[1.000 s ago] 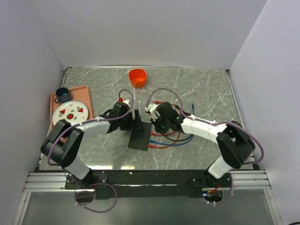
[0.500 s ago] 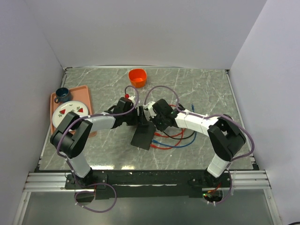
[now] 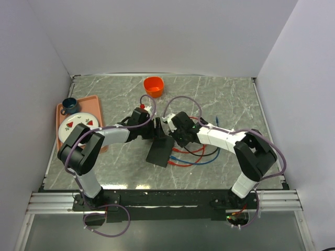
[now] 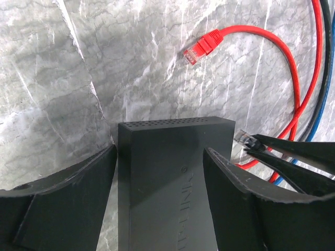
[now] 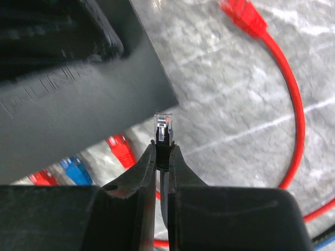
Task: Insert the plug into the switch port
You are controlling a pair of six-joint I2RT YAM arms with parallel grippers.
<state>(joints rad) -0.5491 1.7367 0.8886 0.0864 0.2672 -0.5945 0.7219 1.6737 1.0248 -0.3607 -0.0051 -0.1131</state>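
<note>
Black switch (image 4: 167, 172) now closer to plug (image 5: 163, 125)

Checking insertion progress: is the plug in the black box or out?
Out. The right gripper pinches the clear plug, whose tip shows whole in open air beside the black box, in no socket.

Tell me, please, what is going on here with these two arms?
The left gripper clamps the black switch box by its two long sides, over the marble table. The right gripper is shut on a clear plug and holds it just off the box's corner, not yet in any port. A loose red cable lies on the table beyond the box.
</note>
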